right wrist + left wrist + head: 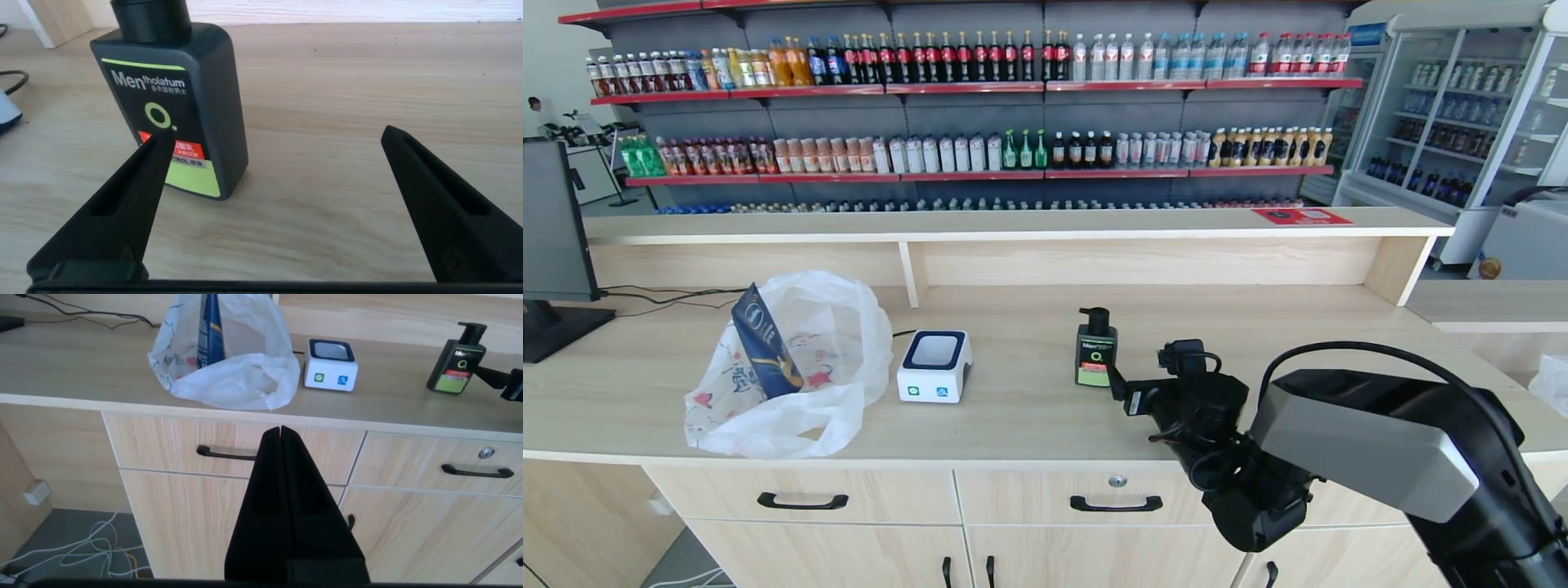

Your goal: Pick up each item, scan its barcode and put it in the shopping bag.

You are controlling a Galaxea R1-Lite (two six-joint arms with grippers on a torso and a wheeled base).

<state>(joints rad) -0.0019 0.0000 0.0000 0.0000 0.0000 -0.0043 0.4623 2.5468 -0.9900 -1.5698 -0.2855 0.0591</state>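
head: bottle [1095, 347] upright on tabletop [1013, 408], right of scanner [934, 365], right jaws just beside | left wrist: left jaws clenched, empty, before drawers [245, 449] | right wrist: right jaws released, bottle off-centre toward one jaw; I would centre it, then grasp the body.

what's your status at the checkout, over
Right gripper open, just short of the pump bottle, not gripping. Left gripper shut, low before the drawers. Nothing between bottle and scanner.
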